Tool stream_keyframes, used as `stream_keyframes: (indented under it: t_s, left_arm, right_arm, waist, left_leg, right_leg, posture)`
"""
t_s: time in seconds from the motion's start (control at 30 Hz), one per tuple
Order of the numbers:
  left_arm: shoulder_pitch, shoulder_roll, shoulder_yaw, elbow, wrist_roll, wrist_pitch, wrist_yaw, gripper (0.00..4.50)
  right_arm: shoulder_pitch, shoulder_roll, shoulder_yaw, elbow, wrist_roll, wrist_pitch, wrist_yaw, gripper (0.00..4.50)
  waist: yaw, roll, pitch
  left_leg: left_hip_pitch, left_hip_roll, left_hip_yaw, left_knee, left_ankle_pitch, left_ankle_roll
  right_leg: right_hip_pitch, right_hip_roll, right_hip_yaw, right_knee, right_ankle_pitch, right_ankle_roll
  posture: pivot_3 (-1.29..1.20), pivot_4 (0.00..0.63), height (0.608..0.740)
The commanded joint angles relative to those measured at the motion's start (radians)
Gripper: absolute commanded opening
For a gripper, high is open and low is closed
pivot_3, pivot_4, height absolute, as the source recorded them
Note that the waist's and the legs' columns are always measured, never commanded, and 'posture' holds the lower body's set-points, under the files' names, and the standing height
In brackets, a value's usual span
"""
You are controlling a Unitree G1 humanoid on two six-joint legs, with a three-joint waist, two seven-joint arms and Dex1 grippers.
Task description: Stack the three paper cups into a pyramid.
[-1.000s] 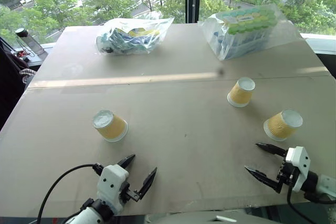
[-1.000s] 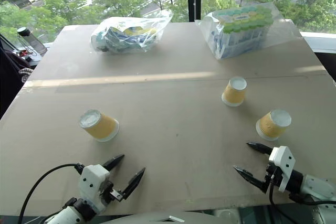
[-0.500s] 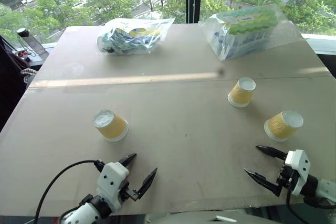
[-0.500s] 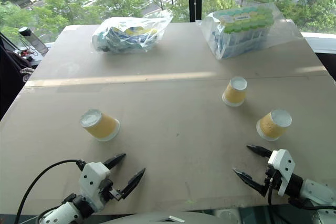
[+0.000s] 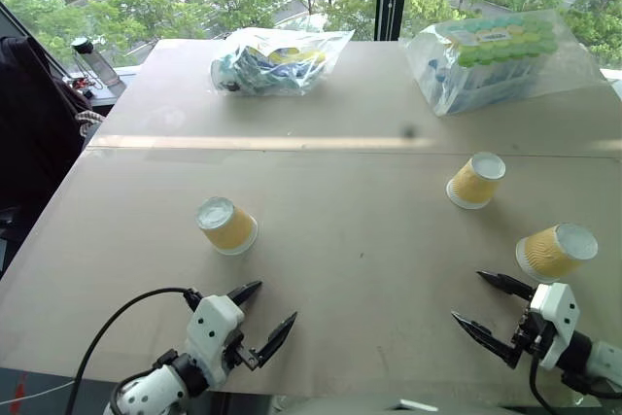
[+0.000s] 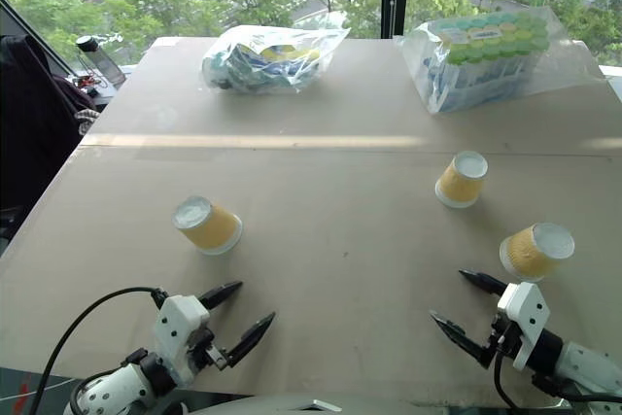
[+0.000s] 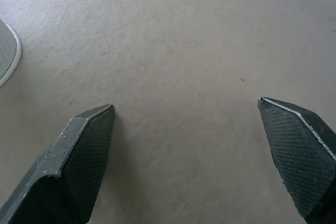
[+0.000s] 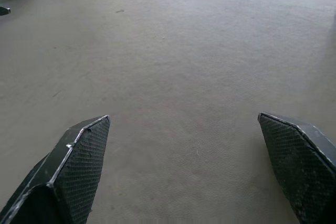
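Left eye view: L gripper [image 5: 267, 308] sits low over the near edge of the table [image 5: 340, 240], fingers spread wide, nothing between them, tips angled fwd and toward the middle. R gripper [image 5: 491, 303] likewise at the near edge on the right, jaws fully apart and empty, tips angled inward to the left. Both hover just above the bare tabletop; neither touches a cup.

Left wrist view: the two black textured fingers [image 7: 84, 156] stand wide apart over plain beige surface, w/ a white cup rim [image 7: 9, 56] just at the frame edge. Right wrist view: same wide gap between the pads [image 8: 73, 166], bare table ahead, and the tips of the other gripper far across.

Cups, all three separate, each upside down w/ white base up, none stacked. Left cup [image 5: 226, 225] stands just beyond the L gripper, slightly to its left. Near-right cup [image 5: 556, 251] stands just beyond the R gripper, toward the right edge. Far-right cup [image 5: 475, 180] is further back and a bit more toward the centre, near the other right cup but not touching it.

Further out: clear bag of mixed packets [image 5: 277, 58] at the far centre-left of the table, clear pack of green-capped bottles [image 5: 501, 57] at the far right. Dark bottle [image 5: 89, 57] off the table's far-left corner.
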Motion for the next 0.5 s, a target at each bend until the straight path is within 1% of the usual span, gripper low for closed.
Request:
stream_keyframes:
  t_s: [0.03, 0.1, 0.2, 0.27, 0.4, 0.5]
  left_arm:
    - [-0.047, 0.057, 0.003, -0.031, -0.056, 0.023, -0.078, 4.47]
    - [-0.093, 0.098, -0.01, -0.054, -0.085, 0.042, -0.13, 4.47]
    - [-0.246, 0.185, -0.025, -0.105, -0.21, 0.138, -0.238, 4.47]
    - [-0.331, 0.233, -0.032, -0.123, -0.263, 0.184, -0.291, 4.47]
    - [-0.468, 0.272, -0.026, -0.147, -0.364, 0.277, -0.315, 4.47]
    - [-0.538, 0.3, -0.021, -0.163, -0.409, 0.334, -0.331, 4.47]
  right_arm:
    - [0.056, 0.028, -0.079, -0.077, 0.066, -0.029, -0.018, 4.5]
    - [0.083, 0.052, -0.113, -0.094, 0.09, -0.032, -0.035, 4.5]
    - [0.126, 0.099, -0.18, -0.121, 0.121, -0.024, -0.094, 4.5]
    - [0.131, 0.127, -0.212, -0.137, 0.123, -0.019, -0.141, 4.5]
    - [0.11, 0.171, -0.262, -0.147, 0.127, 0.009, -0.242, 4.5]
    - [0.099, 0.175, -0.276, -0.143, 0.136, 0.025, -0.259, 4.5]
  waist:
    - [0.004, -0.001, 0.0]
    - [0.003, -0.002, 0.0]
    - [0.005, -0.003, -0.001]
    - [0.003, -0.003, -0.001]
    - [-0.015, -0.003, -0.001]
    - [-0.027, -0.003, -0.001]
  left_leg:
    - [0.0, 0.0, 0.001, 0.0, 0.0, 0.001]
    - [0.0, 0.001, 0.003, 0.0, -0.001, 0.001]
    - [0.001, 0.003, 0.005, 0.0, -0.001, 0.001]
    - [0.001, 0.003, 0.005, 0.0, -0.001, 0.001]
    - [0.002, 0.004, 0.01, 0.0, -0.001, 0.001]
    - [0.003, 0.005, 0.012, -0.001, -0.001, 0.001]
  right_leg:
    - [-0.001, 0.0, 0.001, 0.001, 0.0, 0.0]
    - [-0.001, 0.002, 0.003, 0.001, 0.0, 0.0]
    - [-0.002, 0.004, 0.005, 0.002, 0.0, 0.0]
    - [-0.002, 0.005, 0.006, 0.003, 0.001, -0.001]
    - [-0.004, 0.006, 0.012, 0.007, 0.001, -0.001]
    - [-0.006, 0.007, 0.015, 0.008, 0.001, -0.001]
  posture:
    - [0.0, 0.15, 0.74]
    - [0.0, 0.15, 0.74]
    - [0.0, 0.15, 0.74]
    - [0.0, 0.15, 0.74]
    - [0.0, 0.15, 0.74]
    - [0.0, 0.15, 0.74]
